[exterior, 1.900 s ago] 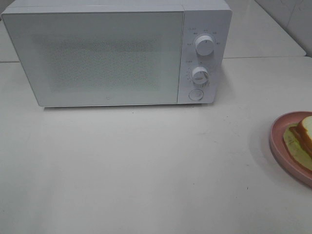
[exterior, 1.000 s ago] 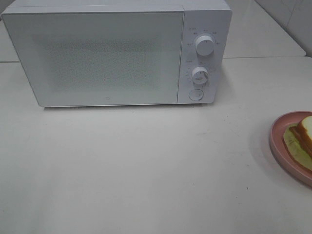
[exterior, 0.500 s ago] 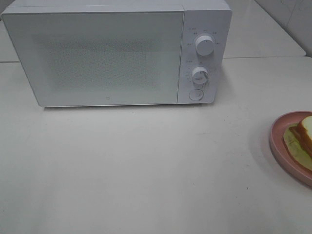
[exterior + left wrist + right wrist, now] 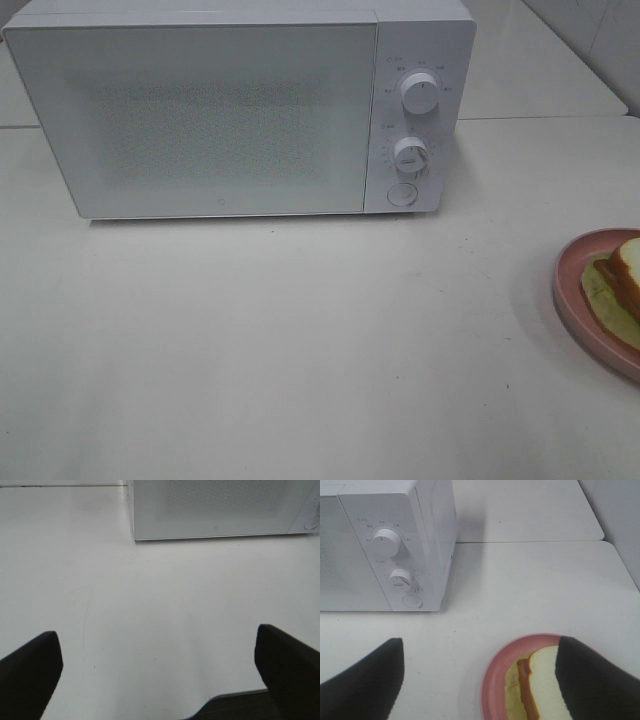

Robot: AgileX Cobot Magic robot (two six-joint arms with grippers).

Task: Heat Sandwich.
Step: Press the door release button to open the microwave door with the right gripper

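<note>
White box microwave [image 4: 200, 120] shut, and white-bread sandwich [image 4: 628, 268] on pink round plate [image 4: 572, 300], right edge; my L end effector [image 4: 156, 632], R end effector [image 4: 481, 641] gape empty.

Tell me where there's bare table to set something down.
Widest free patch: the table in front of the microwave, across to the pink plate. Also bare right of the microwave. Crowded only at the right edge: plate and sandwich.

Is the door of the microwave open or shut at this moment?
Shut. The microwave door lies flush with the control panel, its whole front faces the camera, and no gap shows along its edges.
</note>
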